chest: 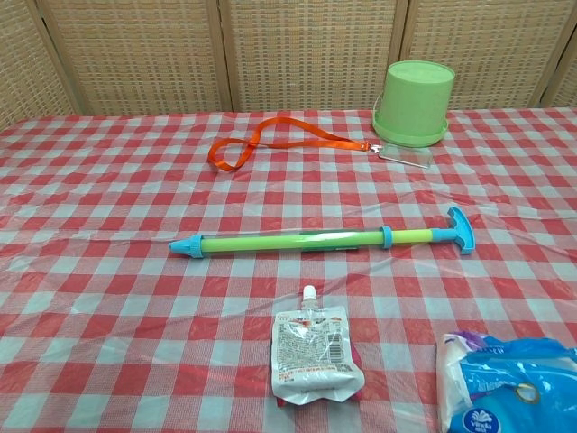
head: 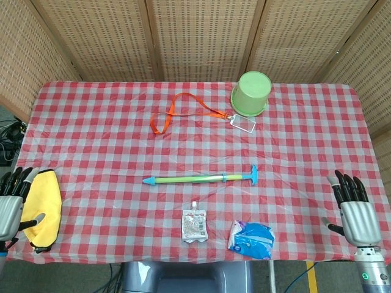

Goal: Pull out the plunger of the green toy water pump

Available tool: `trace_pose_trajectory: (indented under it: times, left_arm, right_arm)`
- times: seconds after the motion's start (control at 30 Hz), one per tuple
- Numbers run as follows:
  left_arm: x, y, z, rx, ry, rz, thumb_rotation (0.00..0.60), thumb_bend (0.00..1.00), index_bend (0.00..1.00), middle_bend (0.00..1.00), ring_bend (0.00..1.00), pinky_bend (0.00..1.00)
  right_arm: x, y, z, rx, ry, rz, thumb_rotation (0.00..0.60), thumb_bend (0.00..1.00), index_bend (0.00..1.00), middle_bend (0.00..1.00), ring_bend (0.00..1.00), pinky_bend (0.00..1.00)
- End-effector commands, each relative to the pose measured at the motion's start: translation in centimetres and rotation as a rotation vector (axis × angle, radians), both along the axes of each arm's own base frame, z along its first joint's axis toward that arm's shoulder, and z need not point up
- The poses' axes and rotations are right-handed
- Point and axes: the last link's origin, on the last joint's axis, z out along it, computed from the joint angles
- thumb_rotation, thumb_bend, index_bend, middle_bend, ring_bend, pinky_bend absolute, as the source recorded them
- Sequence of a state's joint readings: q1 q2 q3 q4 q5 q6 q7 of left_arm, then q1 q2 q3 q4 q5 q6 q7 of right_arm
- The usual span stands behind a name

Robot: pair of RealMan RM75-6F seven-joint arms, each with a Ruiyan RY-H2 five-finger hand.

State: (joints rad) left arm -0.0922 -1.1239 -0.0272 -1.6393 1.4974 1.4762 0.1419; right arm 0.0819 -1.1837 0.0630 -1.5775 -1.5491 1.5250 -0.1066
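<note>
Head view: pump [head: 201,178] lies flat mid-table, lengthwise left to right, blue nozzle at left, blue T-handle [head: 253,174] at right, a short green length of plunger showing between collar and handle. Open cloth all round it. Pouch [head: 194,225] and blue pack [head: 251,239] sit near the front edge of the table [head: 91,134], well apart from the pump. Lanyard [head: 183,111] and upturned green bucket [head: 250,93] sit toward the back edge, card sleeve just in front of the bucket. Left hand [head: 11,206] at the front-left corner, fingers apart, holding nothing, just beside a yellow cloth [head: 44,209] on the table edge. Right hand [head: 355,213] over the front-right corner, fingers spread, holding nothing. Both hands well apart from the pump.

Chest view: no hands visible. Pump [chest: 325,240] crosses the middle, handle [chest: 461,231] at right. Pouch [chest: 315,350] in front, apart from it. Pack [chest: 509,383] at bottom right, cut by the frame edge. Bucket [chest: 414,103] and lanyard [chest: 279,141] behind, with bare cloth between them and the pump.
</note>
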Motion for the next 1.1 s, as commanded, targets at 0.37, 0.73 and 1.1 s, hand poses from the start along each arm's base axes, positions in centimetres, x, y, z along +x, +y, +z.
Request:
trace_pose_trajectory:
  times: [0.37,0.73,1.1]
  left_arm:
    - [0.0,0.1,-0.2,-0.004,0.006,0.000,0.600,0.06,0.00,0.00,0.00,0.00]
    - [-0.1,0.5,-0.9,-0.019,0.027,0.003,0.600,0.07,0.00,0.00,0.00,0.00]
    - [-0.5,1.0,-1.0,-0.022,0.022,0.013,0.600,0.07,0.00,0.00,0.00,0.00]
  right_arm:
    - [0.8,-0.8,-0.6,0.020,-0.016,0.035,0.600,0.08,0.20,0.00,0.00,0.00]
    - [6.8,-8.3,-4.7,0.114,0.054,0.134,0.600,0.09,0.40,0.09,0.00,0.01]
    - [9.4,-12.1,-9.6,0.199,0.086,0.117,0.600,0.33,0.46,0.17,0.04,0.09]
